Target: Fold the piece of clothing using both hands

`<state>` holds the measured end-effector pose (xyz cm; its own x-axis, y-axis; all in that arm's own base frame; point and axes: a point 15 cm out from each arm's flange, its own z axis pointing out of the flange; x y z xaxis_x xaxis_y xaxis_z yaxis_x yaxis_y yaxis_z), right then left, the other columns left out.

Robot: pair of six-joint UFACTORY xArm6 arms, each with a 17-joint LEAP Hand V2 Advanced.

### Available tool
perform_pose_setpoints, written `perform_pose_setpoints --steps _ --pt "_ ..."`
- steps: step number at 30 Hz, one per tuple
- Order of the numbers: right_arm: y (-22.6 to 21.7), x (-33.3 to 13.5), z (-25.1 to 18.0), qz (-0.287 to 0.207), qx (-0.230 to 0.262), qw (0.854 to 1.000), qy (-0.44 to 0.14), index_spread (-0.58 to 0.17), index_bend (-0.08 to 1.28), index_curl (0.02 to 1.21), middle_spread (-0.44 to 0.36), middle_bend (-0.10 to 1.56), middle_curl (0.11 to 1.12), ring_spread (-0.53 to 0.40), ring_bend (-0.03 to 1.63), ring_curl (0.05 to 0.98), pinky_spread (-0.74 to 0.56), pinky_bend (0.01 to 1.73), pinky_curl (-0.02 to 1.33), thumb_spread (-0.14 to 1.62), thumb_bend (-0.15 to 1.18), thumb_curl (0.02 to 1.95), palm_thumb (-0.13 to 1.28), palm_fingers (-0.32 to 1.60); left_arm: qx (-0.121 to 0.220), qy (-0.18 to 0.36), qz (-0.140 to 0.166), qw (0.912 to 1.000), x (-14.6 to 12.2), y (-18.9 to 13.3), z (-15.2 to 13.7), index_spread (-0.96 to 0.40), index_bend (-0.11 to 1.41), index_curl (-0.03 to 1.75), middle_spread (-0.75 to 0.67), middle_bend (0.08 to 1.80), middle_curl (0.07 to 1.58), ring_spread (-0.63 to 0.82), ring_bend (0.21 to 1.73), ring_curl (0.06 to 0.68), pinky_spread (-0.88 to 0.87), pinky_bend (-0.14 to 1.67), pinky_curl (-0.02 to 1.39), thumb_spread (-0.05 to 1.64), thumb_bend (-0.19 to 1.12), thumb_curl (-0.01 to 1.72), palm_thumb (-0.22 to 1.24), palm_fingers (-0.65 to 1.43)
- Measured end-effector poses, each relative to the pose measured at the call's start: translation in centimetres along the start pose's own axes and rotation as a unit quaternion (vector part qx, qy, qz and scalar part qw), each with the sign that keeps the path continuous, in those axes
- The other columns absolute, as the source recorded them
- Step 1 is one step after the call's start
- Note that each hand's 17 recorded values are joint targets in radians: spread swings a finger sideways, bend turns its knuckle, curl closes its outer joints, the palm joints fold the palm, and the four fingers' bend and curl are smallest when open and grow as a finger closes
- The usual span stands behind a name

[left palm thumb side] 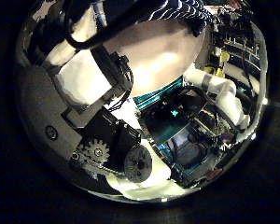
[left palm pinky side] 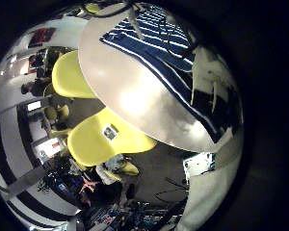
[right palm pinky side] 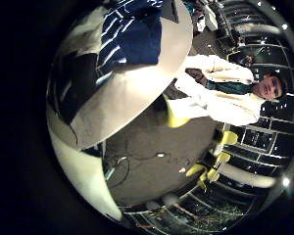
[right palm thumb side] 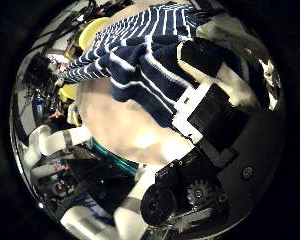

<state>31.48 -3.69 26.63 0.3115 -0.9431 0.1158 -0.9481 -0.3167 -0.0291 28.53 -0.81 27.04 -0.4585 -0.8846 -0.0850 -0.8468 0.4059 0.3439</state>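
The navy-and-white striped garment (right palm thumb side: pixel 140 55) lies spread on the round table (right palm thumb side: pixel 120 120), toward its twelve o'clock edge. It looks light, limp, likely to slide; pinch corners or hem. Right robot hand (right palm thumb side: pixel 205 110) hovers relaxed; the left robot hand's (left palm thumb side: pixel 103 131) state I cannot tell.

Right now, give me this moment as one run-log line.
garment: striped clothing on round table, partly bunched | left hand: off cloth | right hand: beside cloth, no grasp seen | fold: not finished

The left hand (left palm thumb side: pixel 103 140) shows its fingers (left palm thumb side: pixel 107 70) reaching out straight from the palm. The right hand (right palm thumb side: pixel 205 150) likewise extends straight fingers (right palm thumb side: pixel 205 60), holding nothing.
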Motion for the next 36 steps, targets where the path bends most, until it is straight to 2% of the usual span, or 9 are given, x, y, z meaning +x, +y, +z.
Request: perform_pose_setpoints --steps 8,11,16,21,26,31,34,35,36 --pt "-2.6 0.4 -6.3 0.012 0.046 0.999 -0.006 -0.321 1.1 0.95 -0.204 1.28 0.97 -0.259 1.41 0.833 -0.21 1.27 1.09 1.13 -0.01 0.71 1.05 0.92 0.028 -0.009 -0.026 0.9992 -1.7 1.1 -5.6 -0.59 0.18 1.55 -0.68 0.8 1.11 -0.49 1.28 0.519 -0.7 0.99 0.66 1.14 -0.01 0.63 0.77 1.01" --pt "-4.6 1.0 -8.1 0.011 0.056 0.998 -0.003 -0.318 1.09 0.96 -0.2 1.28 0.97 -0.258 1.41 0.836 -0.21 1.27 1.11 1.13 -0.01 0.72 1.05 0.93 0.034 -0.019 -0.037 0.9985 -3.0 0.1 -7.4 -0.58 0.18 1.55 -0.69 0.79 1.11 -0.49 1.28 0.52 -0.7 0.98 0.67 1.14 -0.01 0.63 0.77 1.01" --pt "-9.8 2.0 -9.0 0.005 0.052 0.999 -0.007 -0.314 1.08 0.97 -0.194 1.29 0.96 -0.257 1.4 0.843 -0.2 1.26 1.14 1.13 -0.01 0.74 1.06 0.93 0.024 -0.035 -0.05 0.9979 -5.6 -3.8 -8.8 -0.57 0.18 1.56 -0.69 0.79 1.12 -0.49 1.28 0.521 -0.7 0.98 0.67 1.13 -0.01 0.63 0.78 1.01" --pt "-16.1 3.0 -6.7 0.0 0.027 1.0 -0.015 -0.313 1.08 0.98 -0.191 1.28 0.96 -0.258 1.4 0.85 -0.2 1.24 1.16 1.12 -0.01 0.76 1.07 0.93 -0.003 -0.038 -0.064 0.9972 -8.1 -9.2 -7.9 -0.55 0.18 1.56 -0.69 0.79 1.12 -0.49 1.28 0.522 -0.71 0.97 0.67 1.13 -0.01 0.64 0.78 1.01" --pt "-20.8 3.0 -1.7 -0.01 -0.011 1.0 -0.023 -0.314 1.08 0.99 -0.191 1.28 0.96 -0.262 1.4 0.86 -0.2 1.23 1.18 1.13 -0.02 0.76 1.01 0.9 -0.025 -0.03 -0.06 0.9974 -9.9 -14.6 -5.3 -0.54 0.18 1.57 -0.7 0.79 1.13 -0.49 1.29 0.529 -0.71 0.95 0.68 1.13 -0.01 0.63 0.78 0.96" --pt "-23.5 3.0 2.4 -0.008 -0.034 0.999 -0.03 -0.32 1.09 1.0 -0.192 1.28 0.96 -0.264 1.4 0.867 -0.2 1.2 1.19 1.16 -0.02 0.73 0.94 0.87 -0.012 -0.015 -0.064 0.9978 -11.0 -18.3 -2.7 -0.52 0.18 1.57 -0.7 0.8 1.13 -0.49 1.28 0.528 -0.71 0.93 0.69 1.13 -0.02 0.61 0.74 0.93" --pt "-24.8 3.8 3.8 -0.002 -0.037 0.999 -0.031 -0.331 0.97 0.97 -0.189 1.23 0.93 -0.264 1.37 0.835 -0.23 1.15 1.14 1.19 -0.03 0.67 0.86 0.79 -0.006 -0.002 -0.071 0.9974 -11.4 -19.8 -1.4 -0.51 0.2 1.55 -0.69 0.8 1.12 -0.49 1.22 0.519 -0.71 0.9 0.7 1.12 -0.03 0.58 0.69 0.87" --pt "-25.3 4.3 4.3 0.002 -0.037 0.999 -0.031 -0.338 0.88 0.95 -0.19 1.18 0.9 -0.261 1.37 0.82 -0.25 1.14 1.12 1.21 -0.04 0.65 0.82 0.72 -0.001 0.001 -0.076 0.9971 -11.6 -20.4 -1.2 -0.51 0.2 1.55 -0.69 0.8 1.12 -0.5 1.22 0.517 -0.71 0.88 0.69 1.12 -0.03 0.57 0.68 0.86" --pt "-25.8 4.8 4.4 0.006 -0.034 0.999 -0.032 -0.345 0.74 0.92 -0.191 1.12 0.88 -0.268 1.37 0.804 -0.29 1.13 1.09 1.23 -0.03 0.62 0.79 0.61 0.001 0.004 -0.08 0.9968 -11.8 -20.8 -1.1 -0.51 0.21 1.52 -0.68 0.77 1.1 -0.5 1.16 0.503 -0.7 0.85 0.69 1.11 -0.04 0.55 0.65 0.76"
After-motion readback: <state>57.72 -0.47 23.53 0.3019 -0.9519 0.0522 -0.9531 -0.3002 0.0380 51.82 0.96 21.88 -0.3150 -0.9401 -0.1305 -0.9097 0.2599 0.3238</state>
